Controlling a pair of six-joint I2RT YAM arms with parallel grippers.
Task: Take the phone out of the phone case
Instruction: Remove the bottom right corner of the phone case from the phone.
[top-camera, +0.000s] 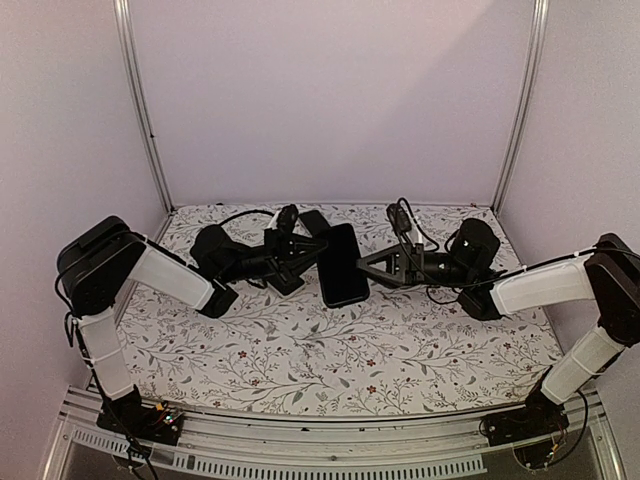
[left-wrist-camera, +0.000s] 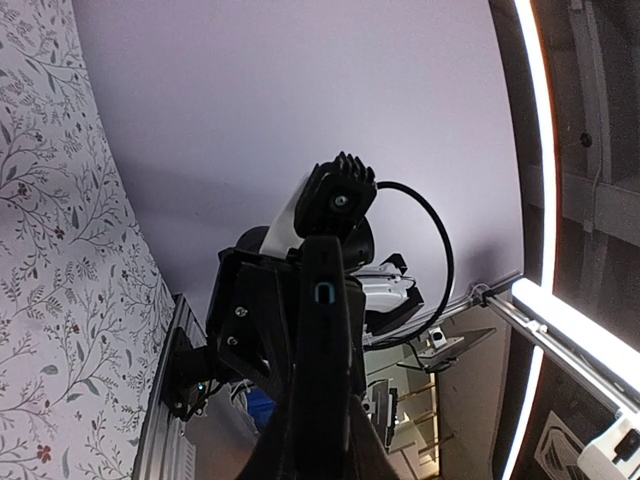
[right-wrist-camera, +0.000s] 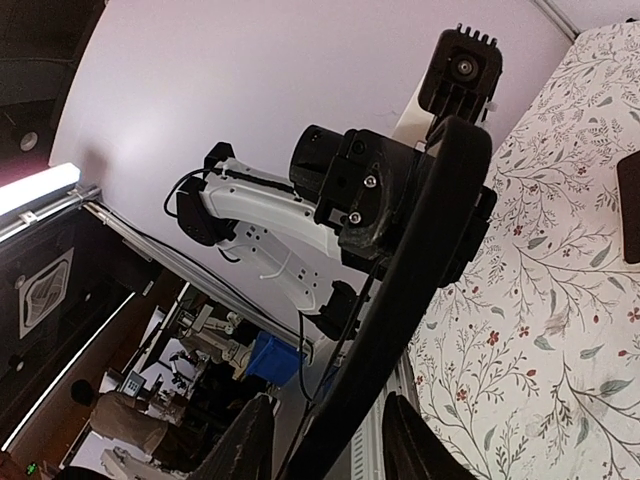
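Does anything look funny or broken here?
Nothing looks broken or spilled. The one funny thing: the phone seems lifted off the table; the left gripper holds it and the right gripper is part open at the opposite side. A flat black piece lies behind it.

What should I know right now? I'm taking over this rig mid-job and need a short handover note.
Left gripper: shut on the phone, at its left long edge.
Right gripper: part open at its right long edge.
The phone sits between them at mid-table. The case cannot be told apart from the phone: one black slab, no split visible.
A dark flat item lies behind the phone; cannot tell what it is.
Done: left gripper's grip.
Left: part case from phone.
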